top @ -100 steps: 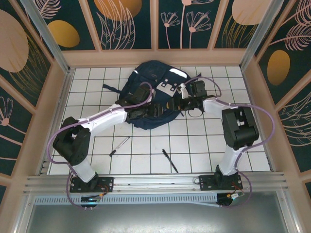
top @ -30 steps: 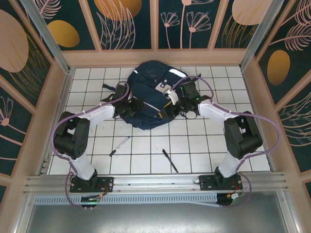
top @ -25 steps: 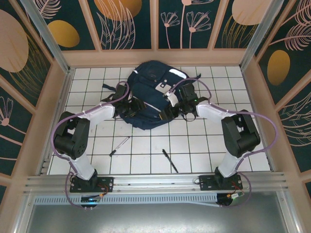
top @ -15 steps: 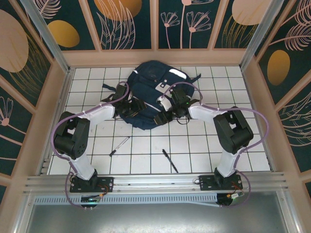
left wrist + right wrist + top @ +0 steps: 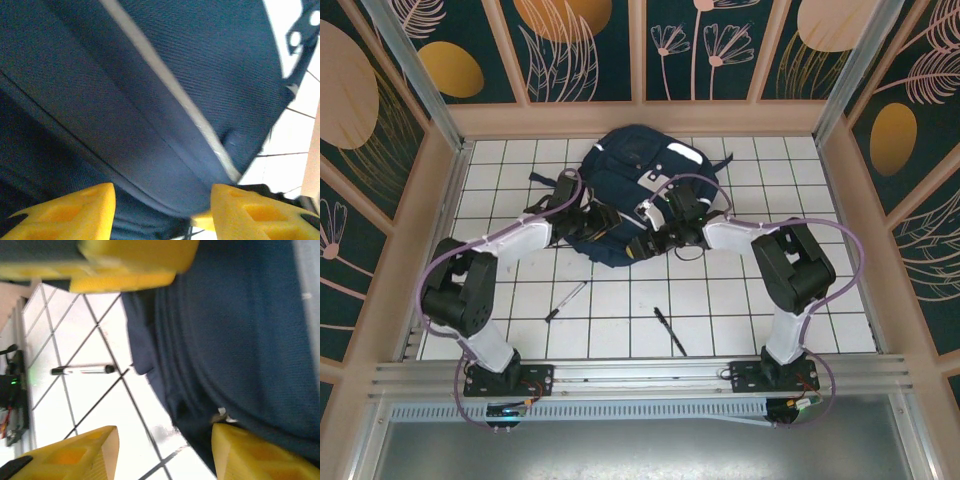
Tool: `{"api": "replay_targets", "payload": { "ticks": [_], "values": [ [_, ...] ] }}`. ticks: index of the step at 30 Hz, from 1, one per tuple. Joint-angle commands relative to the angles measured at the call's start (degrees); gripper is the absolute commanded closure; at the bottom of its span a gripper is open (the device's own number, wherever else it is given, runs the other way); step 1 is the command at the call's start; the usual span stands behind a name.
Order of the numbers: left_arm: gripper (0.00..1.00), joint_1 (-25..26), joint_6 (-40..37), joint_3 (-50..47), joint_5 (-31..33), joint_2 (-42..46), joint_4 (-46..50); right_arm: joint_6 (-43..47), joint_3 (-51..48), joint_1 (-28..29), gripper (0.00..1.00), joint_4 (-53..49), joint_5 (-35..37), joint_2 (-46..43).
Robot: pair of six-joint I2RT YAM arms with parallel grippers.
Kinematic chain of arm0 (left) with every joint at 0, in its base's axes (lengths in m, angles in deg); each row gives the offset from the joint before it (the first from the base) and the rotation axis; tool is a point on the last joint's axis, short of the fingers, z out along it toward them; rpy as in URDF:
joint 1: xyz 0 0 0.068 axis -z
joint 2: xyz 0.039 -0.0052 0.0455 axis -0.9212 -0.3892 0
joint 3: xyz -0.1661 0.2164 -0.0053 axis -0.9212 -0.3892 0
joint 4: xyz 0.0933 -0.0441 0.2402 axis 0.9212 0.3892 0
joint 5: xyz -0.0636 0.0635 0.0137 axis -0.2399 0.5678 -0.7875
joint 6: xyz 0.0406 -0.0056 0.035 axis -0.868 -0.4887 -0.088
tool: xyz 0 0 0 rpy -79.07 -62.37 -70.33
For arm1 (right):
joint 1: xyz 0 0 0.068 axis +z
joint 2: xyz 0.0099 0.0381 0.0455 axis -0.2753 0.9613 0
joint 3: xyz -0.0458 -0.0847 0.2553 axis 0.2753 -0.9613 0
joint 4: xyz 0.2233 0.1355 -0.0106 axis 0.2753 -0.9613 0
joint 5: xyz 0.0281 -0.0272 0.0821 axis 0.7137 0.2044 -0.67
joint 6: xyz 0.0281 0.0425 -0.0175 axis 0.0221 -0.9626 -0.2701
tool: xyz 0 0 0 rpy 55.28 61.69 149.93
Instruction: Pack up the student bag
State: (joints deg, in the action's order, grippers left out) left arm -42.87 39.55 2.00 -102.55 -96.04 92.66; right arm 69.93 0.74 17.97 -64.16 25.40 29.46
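Note:
The student bag [image 5: 625, 180], navy with grey-white stripes, lies flat at the back middle of the tiled table. My left gripper [image 5: 606, 226] rests at the bag's near left edge. In the left wrist view its yellow fingers [image 5: 67, 212] stand apart, navy fabric and a pale stripe [image 5: 165, 82] spanning the gap ahead of my left gripper [image 5: 162, 200]. My right gripper [image 5: 643, 245] is at the bag's near edge, facing left. It [image 5: 165, 440] is open: one finger [image 5: 260, 452] touches the bag's hem [image 5: 200, 410], the other [image 5: 70, 455] hangs over bare tile.
A silver pen [image 5: 565, 300] and a black pen [image 5: 670, 331] lie on the tiles nearer the arm bases. The silver pen [image 5: 82, 370] shows beyond the bag's corner. Wooden walls close in the table on three sides.
My right gripper has slid left along the bag's near edge, toward the left gripper, and its jaws have hardly changed. The left arm has also moved left.

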Motion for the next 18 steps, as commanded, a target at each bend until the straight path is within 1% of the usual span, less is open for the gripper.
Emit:
{"api": "replay_targets", "payload": {
  "ticks": [1, 5, 7, 9, 11, 13, 16, 18],
  "values": [
    [0.48, 0.2, -2.15, -0.87, 0.26, 5.45, 3.61, -4.8, -2.66, 0.48, 0.46, 4.21, -2.0, -4.98],
    [0.48, 0.87, -1.68, -4.79, -0.9, 7.5, 1.98, -4.4, -4.53, -1.01, 0.4, 0.26, 5.72, -9.48],
    [0.48, 2.59, -2.2, -5.45, 0.64, 7.74, 1.24, -5.69, -4.86, -2.12, 0.39, -0.4, 9.64, -10.78],
    [0.49, 4.61, -2.47, -5.01, 1.86, 7.41, 0.36, -8.84, -4.53, -3.06, 0.38, -0.93, 15.59, -11.13],
    [0.49, 7.02, -4.14, -3.97, 4.12, 6.26, -0.03, -15.19, -3.39, -6.01, 0.37, -2.22, 21.86, -10.32],
    [0.49, 9.07, -7.02, -0.36, 6.89, 4.22, 1.33, -24.18, -2.72, -7.47, 0.38, -2.64, 24.59, -9.37],
    [0.49, 10.52, -10.29, 2.55, 10.09, 0.84, 3.19, -34.28, -2.71, -5.84, 0.38, 0.24, 23.39, -8.31],
    [0.49, 11.22, -11.73, 3.11, 10.51, -0.8, 3.12, -38.53, -0.75, -4.68, 0.38, 0.06, 23.97, -6.55]
  ]
}}
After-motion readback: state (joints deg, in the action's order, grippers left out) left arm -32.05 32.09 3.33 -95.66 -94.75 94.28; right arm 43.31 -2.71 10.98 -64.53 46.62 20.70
